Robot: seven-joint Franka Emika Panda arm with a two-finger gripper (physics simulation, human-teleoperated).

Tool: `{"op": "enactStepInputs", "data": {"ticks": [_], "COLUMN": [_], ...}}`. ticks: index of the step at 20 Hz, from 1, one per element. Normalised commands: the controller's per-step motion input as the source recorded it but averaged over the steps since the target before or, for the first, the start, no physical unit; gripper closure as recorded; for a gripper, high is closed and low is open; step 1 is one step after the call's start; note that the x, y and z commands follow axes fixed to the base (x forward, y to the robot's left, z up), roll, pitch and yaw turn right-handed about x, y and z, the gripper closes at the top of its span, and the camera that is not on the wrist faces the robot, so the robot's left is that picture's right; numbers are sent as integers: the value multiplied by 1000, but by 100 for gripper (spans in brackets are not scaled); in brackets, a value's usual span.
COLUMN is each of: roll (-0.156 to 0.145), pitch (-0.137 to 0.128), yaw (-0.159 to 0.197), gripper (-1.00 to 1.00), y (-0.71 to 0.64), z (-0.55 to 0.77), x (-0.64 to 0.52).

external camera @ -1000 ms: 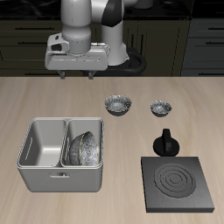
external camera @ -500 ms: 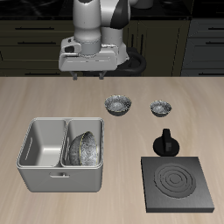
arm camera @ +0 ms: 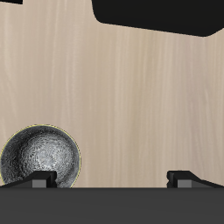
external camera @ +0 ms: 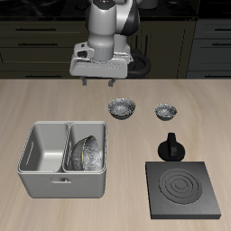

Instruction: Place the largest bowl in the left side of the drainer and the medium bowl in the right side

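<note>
Overhead, we see the largest bowl (external camera: 87,152) tilted inside the drainer (external camera: 41,175), and the medium bowl (external camera: 122,108) on the table beyond it, below our raised gripper (external camera: 101,79). Wrist-side, we find the fingers (arm camera: 40,178) spread wide, empty, above the medium bowl (arm camera: 40,158).

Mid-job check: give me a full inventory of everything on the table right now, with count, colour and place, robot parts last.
Light grey two-compartment metal drainer: one, near table's front edge.
Widest speckled grey metallic bowl: one, tilted inside a drainer compartment.
Middle-sized speckled grey bowl: one, on the table behind the drainer.
Smallest speckled grey bowl: one, beside the middle-sized one.
Black square stove plate: one, near front edge.
Black stove knob: one, behind the stove plate.
Gripper: one, grey, open, empty, above the table's back.
</note>
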Motion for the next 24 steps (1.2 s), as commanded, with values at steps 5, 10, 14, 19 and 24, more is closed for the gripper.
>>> {"op": "enactStepInputs", "data": {"ticks": [5, 10, 14, 19, 24], "roll": [-31, 10, -7, -1, 55], "pitch": [-47, 25, 47, 47, 69], "yaw": [15, 5, -17, 1, 23], "gripper": [-100, -100, -100, -100, -100], "y": [255, 127, -19, -6, 113], "z": [-92, -243, -237, -349, -397], "x": [-189, -137, 61, 72, -24]}}
